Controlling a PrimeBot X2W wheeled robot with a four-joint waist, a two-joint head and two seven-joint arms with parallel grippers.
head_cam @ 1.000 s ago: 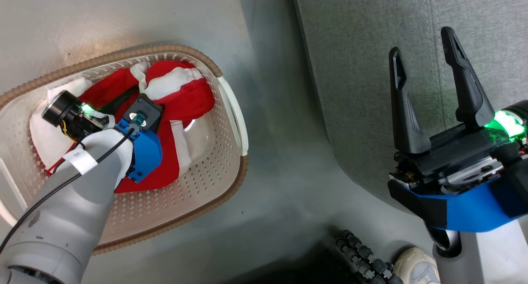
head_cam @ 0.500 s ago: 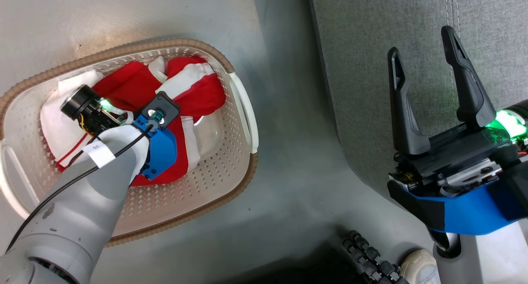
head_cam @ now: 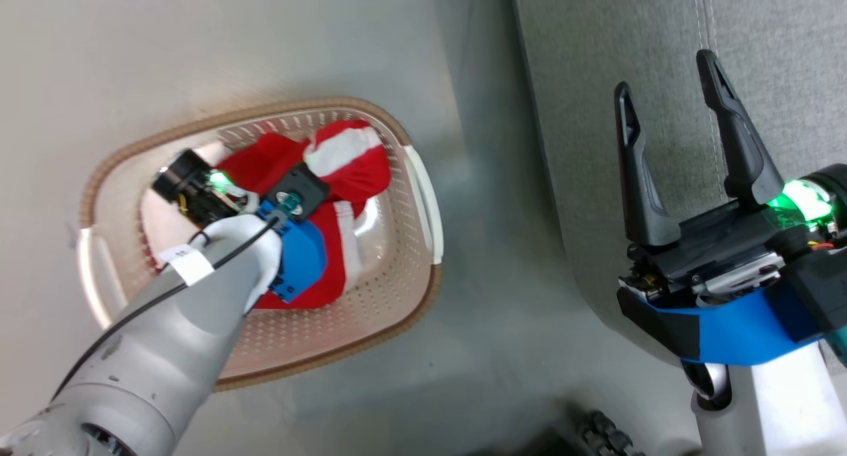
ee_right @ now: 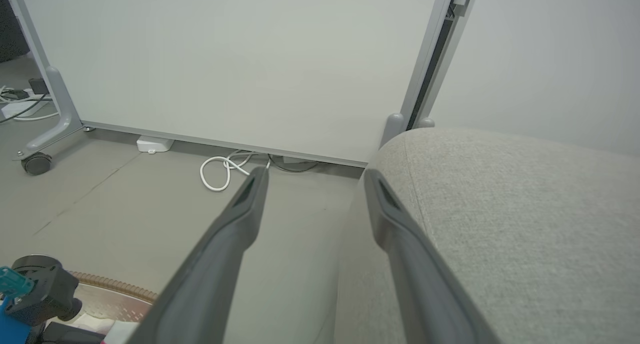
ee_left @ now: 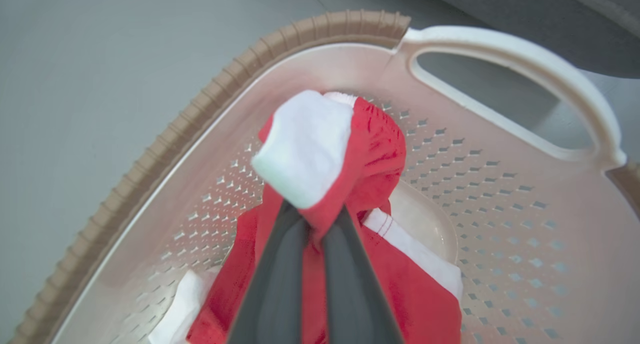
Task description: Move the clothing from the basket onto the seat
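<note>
While clothing (ee_left: 372,157) sits in basket (ee_left: 500,194), left jaws clamp it; right jaws apart.

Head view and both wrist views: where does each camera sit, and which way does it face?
Head view: on the head, facing down at basket, floor and seat; shows left forearm, open right jaws.
Left wrist view: on the left wrist, facing into the basket; left jaws shut on the clothing.
Right wrist view: on the right wrist, facing across floor to a white panel; own jaws open.
Shared: head and left wrist views show the basket.
</note>
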